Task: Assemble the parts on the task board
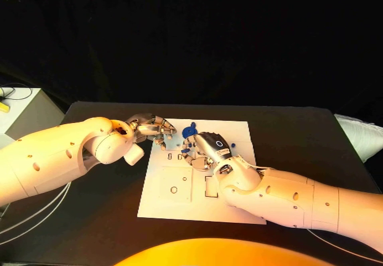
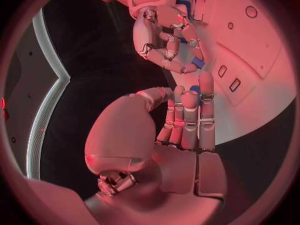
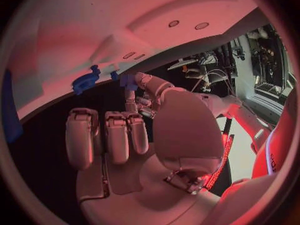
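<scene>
At the far left edge of the task board [image 1: 231, 130], your left hand [image 1: 151, 128] hovers with fingers curled; whether they clamp anything cannot be told. Just right, a blue part [image 1: 189, 131] stands beside your right hand [image 1: 209, 149], whose grip you likewise cannot judge.

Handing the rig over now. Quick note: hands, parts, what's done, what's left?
Left hand: at the far left edge of the task board, fingers curled; hold not clear.
Right hand: over the middle of the board, fingers curled round a blue part; it looks held.
Another blue part sits at the board's far edge between the hands.
Done: cannot tell that any part is seated.
Left: the open slots near the board's front appear unfilled; parts likely remain to be placed.
</scene>
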Robot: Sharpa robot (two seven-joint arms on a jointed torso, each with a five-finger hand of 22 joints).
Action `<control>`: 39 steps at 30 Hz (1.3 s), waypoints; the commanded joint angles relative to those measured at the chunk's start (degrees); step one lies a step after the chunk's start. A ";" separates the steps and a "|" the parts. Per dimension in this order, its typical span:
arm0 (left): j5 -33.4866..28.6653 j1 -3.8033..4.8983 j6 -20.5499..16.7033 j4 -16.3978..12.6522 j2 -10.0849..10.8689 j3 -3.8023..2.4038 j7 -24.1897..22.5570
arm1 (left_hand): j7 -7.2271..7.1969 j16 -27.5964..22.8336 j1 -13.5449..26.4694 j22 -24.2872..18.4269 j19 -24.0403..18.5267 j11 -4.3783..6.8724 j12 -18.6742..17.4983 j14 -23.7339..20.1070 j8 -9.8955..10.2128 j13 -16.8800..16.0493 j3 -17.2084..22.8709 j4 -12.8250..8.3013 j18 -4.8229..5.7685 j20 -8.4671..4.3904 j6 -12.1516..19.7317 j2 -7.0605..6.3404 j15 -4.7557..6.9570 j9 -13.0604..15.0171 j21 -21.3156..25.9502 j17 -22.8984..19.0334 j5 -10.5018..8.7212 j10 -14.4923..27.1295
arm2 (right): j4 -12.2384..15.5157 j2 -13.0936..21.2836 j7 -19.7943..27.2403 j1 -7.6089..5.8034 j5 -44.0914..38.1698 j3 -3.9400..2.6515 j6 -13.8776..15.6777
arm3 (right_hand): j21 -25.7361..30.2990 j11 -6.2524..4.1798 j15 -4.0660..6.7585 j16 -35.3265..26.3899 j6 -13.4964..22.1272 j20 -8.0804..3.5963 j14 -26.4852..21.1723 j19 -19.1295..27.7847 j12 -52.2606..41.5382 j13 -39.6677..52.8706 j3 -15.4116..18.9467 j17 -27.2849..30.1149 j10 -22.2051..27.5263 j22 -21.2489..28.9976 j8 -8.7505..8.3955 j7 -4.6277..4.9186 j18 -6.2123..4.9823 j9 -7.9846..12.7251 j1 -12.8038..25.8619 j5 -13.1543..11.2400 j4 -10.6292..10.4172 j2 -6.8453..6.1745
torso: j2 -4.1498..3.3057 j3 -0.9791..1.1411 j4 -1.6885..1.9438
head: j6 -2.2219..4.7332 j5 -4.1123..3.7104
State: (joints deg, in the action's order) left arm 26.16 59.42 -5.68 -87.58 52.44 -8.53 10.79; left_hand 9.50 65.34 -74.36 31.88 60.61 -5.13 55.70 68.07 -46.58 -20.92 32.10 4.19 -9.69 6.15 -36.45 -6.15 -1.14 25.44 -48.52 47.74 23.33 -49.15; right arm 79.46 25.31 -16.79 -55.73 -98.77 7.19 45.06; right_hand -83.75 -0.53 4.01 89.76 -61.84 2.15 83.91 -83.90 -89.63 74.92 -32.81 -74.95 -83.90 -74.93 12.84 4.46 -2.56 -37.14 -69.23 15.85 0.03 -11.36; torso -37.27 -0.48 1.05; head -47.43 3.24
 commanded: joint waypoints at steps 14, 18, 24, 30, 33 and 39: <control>0.10 -0.01 -0.48 -0.22 -0.01 -0.05 -0.74 | 0.21 -0.28 -0.67 -0.04 0.32 0.07 -0.01 -0.35 -0.07 0.12 0.04 -0.30 -0.84 0.21 0.20 0.11 0.14 -0.11 0.32 -0.10 0.25 0.37 | -1.09 -1.40 -0.11 0.05 -0.68 0.01 -2.82 | 0.58 -0.32 0.30 0.24 -1.66 -0.31 6.09 -2.53 -0.37 15.08 -0.54 -15.05 -6.10 -8.42 -1.09 -0.90 0.63 0.81 -0.06 -1.78 0.38 0.58 | -0.06 0.02 0.00 | -0.13 0.38; 0.10 -0.01 -0.48 -0.22 0.01 -0.05 -0.72 | 0.21 -0.28 -0.67 -0.04 0.32 0.07 -0.01 -0.35 -0.07 0.12 0.04 -0.30 -0.84 0.21 0.20 0.11 0.14 -0.11 0.32 -0.10 0.25 0.37 | -1.22 -1.52 0.17 0.05 -0.28 0.02 -3.01 | 0.55 -0.29 0.27 0.24 -1.70 -0.29 6.09 -2.54 -0.37 15.08 -0.58 -15.05 -6.10 -8.46 -1.18 -0.87 0.64 0.92 -0.04 -2.11 0.40 0.64 | -0.03 0.04 -0.03 | -0.17 0.43; 0.10 -0.01 -0.47 -0.24 0.04 -0.05 -0.69 | 0.21 -0.28 -0.67 -0.04 0.32 0.07 -0.01 -0.35 -0.07 0.12 0.04 -0.30 -0.84 0.21 0.20 0.11 0.14 -0.11 0.32 -0.10 0.25 0.37 | -1.37 -1.43 1.08 0.05 1.22 0.02 -2.80 | 0.55 -0.16 0.17 0.24 -1.64 -0.22 6.09 -2.54 -0.37 15.08 -0.52 -15.05 -6.10 -8.50 -1.56 -0.73 0.65 1.33 0.65 -2.88 -0.10 0.88 | -0.02 0.03 -0.04 | -0.20 0.44; 0.10 -0.01 -0.47 -0.22 0.03 -0.05 -0.65 | 0.24 -0.26 -0.70 -0.03 0.32 0.05 0.02 -0.35 -0.10 0.15 0.03 -0.30 -0.84 0.21 0.20 0.12 0.13 -0.15 0.31 -0.10 0.25 0.38 | -1.82 -1.57 3.28 0.05 4.02 0.02 -1.83 | 0.85 0.02 -0.01 0.24 -1.53 -0.02 6.09 -2.40 -0.37 15.08 -0.42 -15.05 -6.10 -8.33 -2.48 -0.55 0.58 2.37 2.39 -5.50 -1.97 1.70 | 0.01 0.03 -0.07 | -0.20 0.60; 0.10 -0.01 -0.45 -0.21 0.00 -0.05 -0.63 | 0.24 -0.24 -0.70 -0.02 0.31 0.04 0.03 -0.34 -0.11 0.17 0.03 -0.28 -0.84 0.21 0.20 0.14 0.13 -0.16 0.31 -0.09 0.25 0.38 | -2.07 -1.75 4.31 0.05 4.95 0.03 -1.14 | 0.80 0.06 -0.04 0.24 -1.51 0.01 6.09 -2.43 -0.37 15.08 -0.49 -15.05 -6.10 -8.40 -2.62 -0.50 0.60 2.55 2.56 -5.81 -2.28 1.95 | -0.01 0.06 -0.07 | -0.23 0.76; 0.10 -0.01 -0.39 -0.21 -0.03 -0.05 -0.55 | 0.25 -0.25 -0.68 -0.02 0.31 0.03 0.04 -0.36 -0.12 0.18 0.02 -0.24 -0.83 0.22 0.20 0.16 0.12 -0.18 0.30 -0.13 0.25 0.37 | -2.69 -2.11 5.59 0.07 5.80 0.04 0.00 | 0.77 0.11 -0.10 0.24 -1.56 0.08 6.09 -2.46 -0.37 15.08 -0.91 -15.05 -6.10 -8.49 -2.97 -0.46 0.61 3.05 2.77 -7.50 -3.21 3.01 | -0.06 0.05 0.03 | -0.24 0.77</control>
State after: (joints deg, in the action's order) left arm 26.21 59.42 -6.13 -87.65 52.49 -8.53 10.73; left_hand 9.50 65.34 -74.58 31.89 60.60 -5.13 55.70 68.07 -46.58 -20.81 32.10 4.19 -9.69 6.15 -36.45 -5.94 -1.14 25.31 -48.52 47.69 23.33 -49.15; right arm 76.87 23.32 -13.77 -55.72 -94.51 7.22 43.77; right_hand -83.08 -0.53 4.01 89.76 -63.13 2.16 83.91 -83.90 -89.63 74.93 -33.69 -74.92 -83.91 -74.94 10.05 4.01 -2.57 -34.06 -66.31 8.53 -2.96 -9.03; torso -37.30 -0.43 1.02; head -47.64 3.97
